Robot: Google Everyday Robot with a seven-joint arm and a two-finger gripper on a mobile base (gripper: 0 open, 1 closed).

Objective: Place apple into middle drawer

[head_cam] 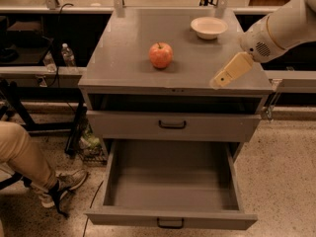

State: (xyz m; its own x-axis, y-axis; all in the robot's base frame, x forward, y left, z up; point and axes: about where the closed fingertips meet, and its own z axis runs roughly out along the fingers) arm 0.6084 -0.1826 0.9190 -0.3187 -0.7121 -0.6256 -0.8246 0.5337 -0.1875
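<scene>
The apple (161, 55), red-orange with a short stem, sits on the grey cabinet top (123, 58), left of centre. The middle drawer (170, 181) is pulled fully open below; its plain grey tray is empty and its black handle (170, 223) faces me. My gripper (220, 80) hangs from the white arm (279, 31) over the right front part of the cabinet top. It is to the right of the apple, a little nearer to me, and apart from it. It holds nothing that I can see.
A shallow white bowl (209, 27) stands at the back right of the top. The drawer front above (173, 125) is closed. A seated person's leg (22, 157) and shoe (66, 181) are at the left. A water bottle (67, 55) stands behind the cabinet's left side.
</scene>
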